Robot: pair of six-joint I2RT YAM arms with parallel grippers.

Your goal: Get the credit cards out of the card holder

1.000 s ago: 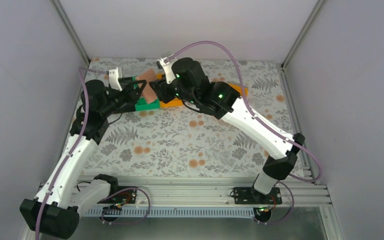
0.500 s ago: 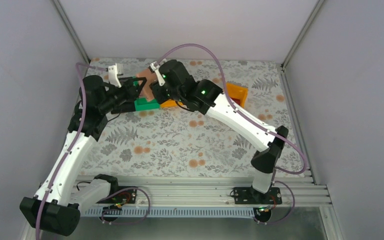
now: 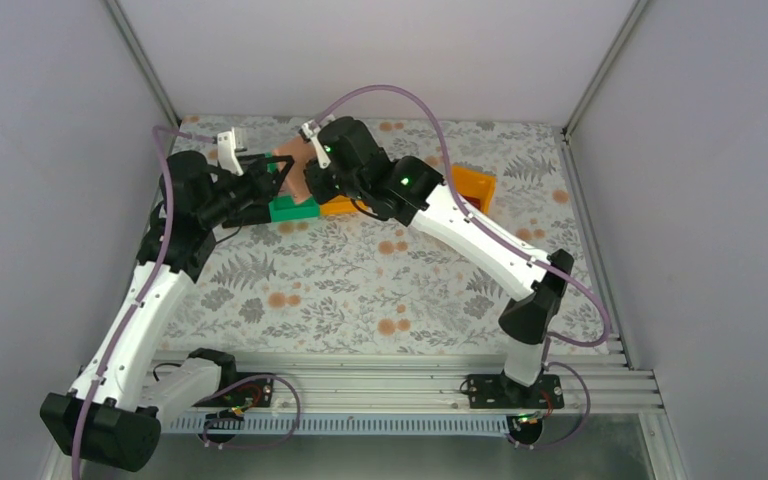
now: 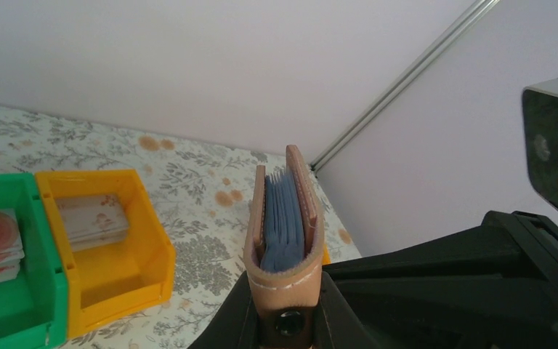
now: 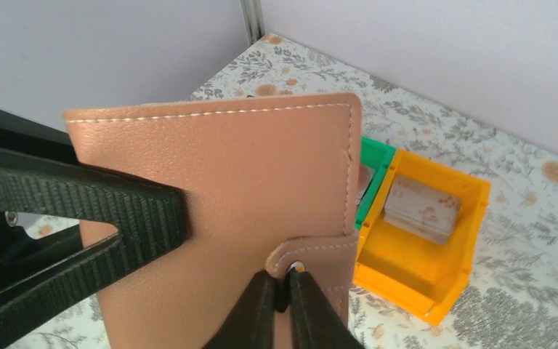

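Left tool, right tool: both tight on one card holder.

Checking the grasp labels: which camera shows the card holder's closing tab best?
Right wrist: the closing tab sits in plain view on the card holder's face, with the right end effector pinching it. Left wrist shows the holder edge-on, with its blue sleeves visible. Top external shows only a pink sliver of it.
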